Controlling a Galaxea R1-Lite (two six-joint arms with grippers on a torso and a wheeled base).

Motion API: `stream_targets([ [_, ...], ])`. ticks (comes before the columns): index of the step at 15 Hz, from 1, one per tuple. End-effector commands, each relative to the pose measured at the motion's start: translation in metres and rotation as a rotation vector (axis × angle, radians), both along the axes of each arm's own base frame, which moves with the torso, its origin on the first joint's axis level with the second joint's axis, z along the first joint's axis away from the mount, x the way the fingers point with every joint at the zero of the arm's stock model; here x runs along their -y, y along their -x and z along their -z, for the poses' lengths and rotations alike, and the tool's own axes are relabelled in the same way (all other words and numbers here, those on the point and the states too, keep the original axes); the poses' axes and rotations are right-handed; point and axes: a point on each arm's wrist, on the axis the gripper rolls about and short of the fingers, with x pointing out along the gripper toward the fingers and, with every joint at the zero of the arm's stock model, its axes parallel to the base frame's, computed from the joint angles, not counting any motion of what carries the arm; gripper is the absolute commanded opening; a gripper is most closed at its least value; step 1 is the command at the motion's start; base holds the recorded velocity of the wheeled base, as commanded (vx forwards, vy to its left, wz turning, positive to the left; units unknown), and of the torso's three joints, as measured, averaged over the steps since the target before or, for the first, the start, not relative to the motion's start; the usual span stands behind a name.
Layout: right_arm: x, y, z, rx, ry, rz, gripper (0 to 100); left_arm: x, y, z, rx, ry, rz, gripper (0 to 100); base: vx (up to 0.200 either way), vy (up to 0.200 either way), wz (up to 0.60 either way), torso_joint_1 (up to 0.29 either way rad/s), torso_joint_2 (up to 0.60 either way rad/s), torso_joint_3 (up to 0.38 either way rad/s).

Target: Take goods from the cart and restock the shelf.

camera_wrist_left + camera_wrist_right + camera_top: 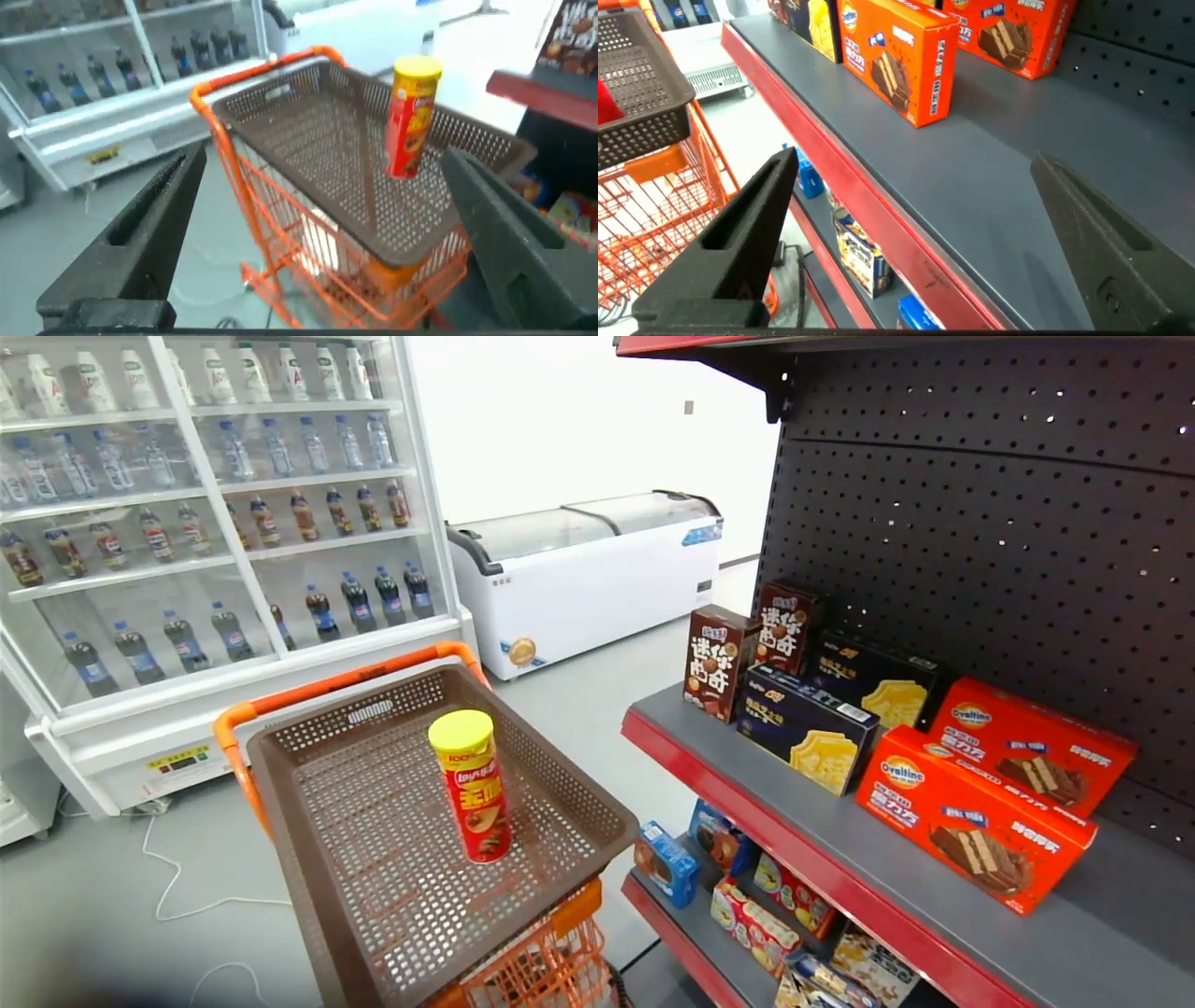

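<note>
Standing upright on the mesh floor of the brown basket (551,775), a red can (471,784) with a yellow lid is the one item on top of the cart (327,689), and it touches none of the basket walls. The cart, with its orange handle, is parked just beside the shelf (775,793), a grey board with a red front edge.

On that board two orange boxes (971,817) lie one behind the other. Two dark blue boxes (808,728) sit next to them, and two brown boxes (719,663) stand at the far end. Smaller packets (747,887) fill the lower board underneath.

The left gripper (322,168) hangs beside the cart, apart from the can. Its black fingers (140,233) are spread wide and have nothing between them. The right gripper (915,168) hovers over the bare grey board near its red edge, fingers (1102,243) equally far apart and empty, with the front orange box farther along the board.

A glass-door drinks fridge (205,523) and a white chest freezer (588,579) stand in the background.
</note>
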Motion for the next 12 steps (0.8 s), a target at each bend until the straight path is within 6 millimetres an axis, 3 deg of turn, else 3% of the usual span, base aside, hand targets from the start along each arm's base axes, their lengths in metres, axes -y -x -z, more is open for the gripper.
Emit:
stream_targets([
  [1,0.0,0.0,0.0,0.001,0.0,-0.001,100,0.0,-0.033,-0.048,-0.245,-0.074,0.015,100,0.0,0.0,0.0,0.0,0.0,0.0],
  [2,0.0,0.0,0.0,0.001,0.0,-0.001,100,0.0,-0.059,-0.053,-0.352,-0.103,-0.007,100,0.0,0.0,0.0,0.0,0.0,0.0],
  [5,0.0,0.0,0.0,0.001,0.0,-0.001,100,-0.001,-0.098,-0.059,-0.489,-0.092,-0.019,100,0.0,0.0,0.0,0.0,0.0,0.0],
  [7,0.0,0.0,0.0,0.001,0.0,-0.001,100,-0.001,-0.121,-0.051,-0.574,-0.05,0.032,100,0.0,0.0,0.0,0.0,0.0,0.0],
  [10,0.0,0.0,0.0,0.001,0.0,-0.001,100,-0.001,-0.167,-0.032,-0.597,0.047,0.142,100,0.0,0.0,0.0,0.0,0.0,0.0],
  [12,0.0,0.0,0.0,0.001,0.0,-0.001,100,-0.006,-0.214,0.01,-0.541,0.085,0.28,100,0.0,0.0,0.0,0.0,0.0,0.0],
])
